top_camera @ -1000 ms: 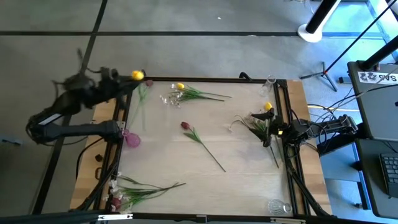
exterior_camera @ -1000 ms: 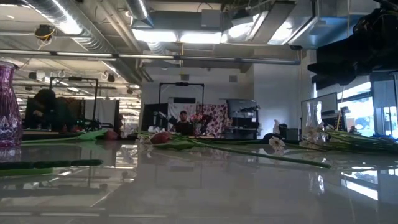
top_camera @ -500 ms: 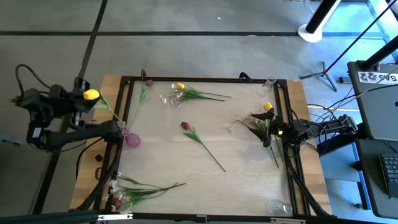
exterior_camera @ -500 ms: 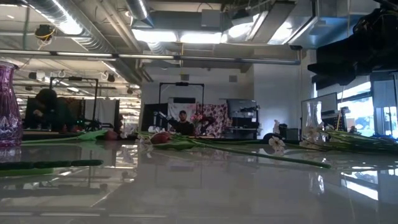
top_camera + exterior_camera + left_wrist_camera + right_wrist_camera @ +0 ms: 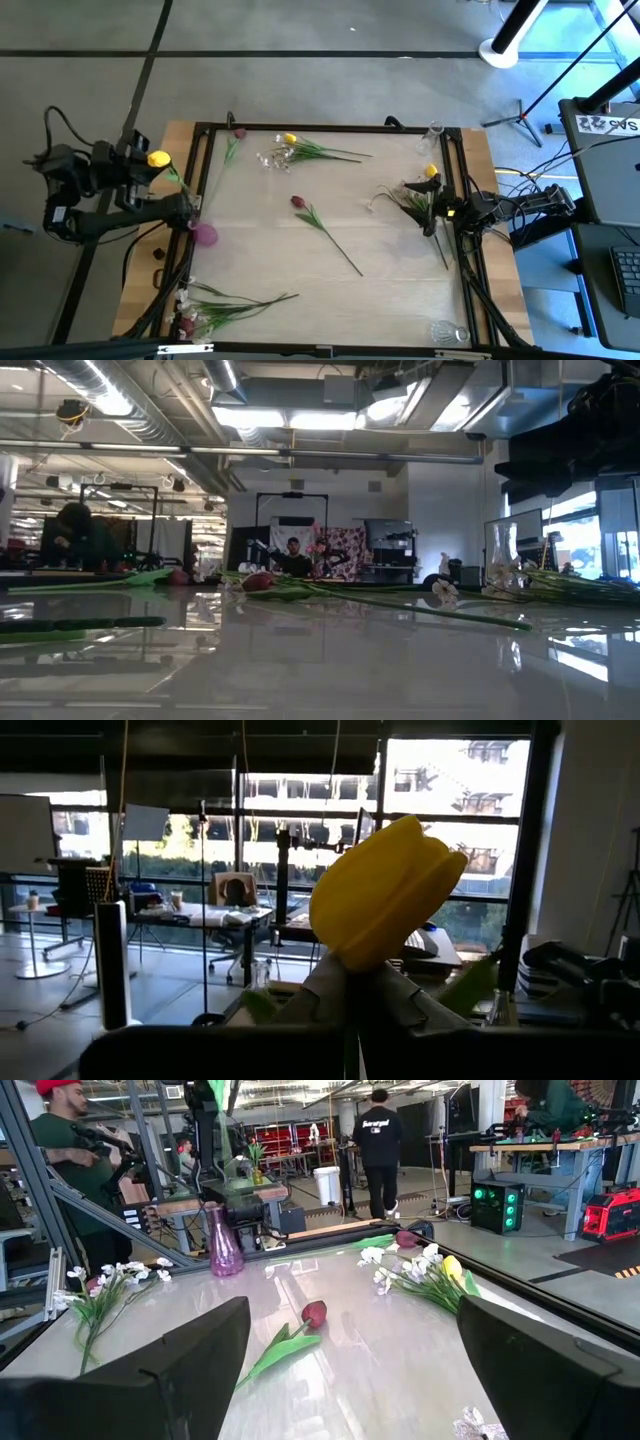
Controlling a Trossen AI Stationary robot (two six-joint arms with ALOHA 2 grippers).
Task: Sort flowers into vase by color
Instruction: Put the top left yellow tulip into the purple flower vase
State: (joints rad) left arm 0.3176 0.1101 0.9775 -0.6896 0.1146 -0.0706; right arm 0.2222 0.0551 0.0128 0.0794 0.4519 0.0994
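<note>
The left gripper (image 5: 140,168), clamped on a yellow fabric tulip (image 5: 158,159), has swung out past the table's left edge toward the pink glass vase (image 5: 204,235), so placing looks near. On the table: two yellow tulips, three dark red. The right gripper (image 5: 432,205) waits wide open.

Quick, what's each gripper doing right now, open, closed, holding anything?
Left gripper: shut on the yellow tulip, off the table's left edge.
Right gripper: open, holding nothing, at the table's right side.
</note>
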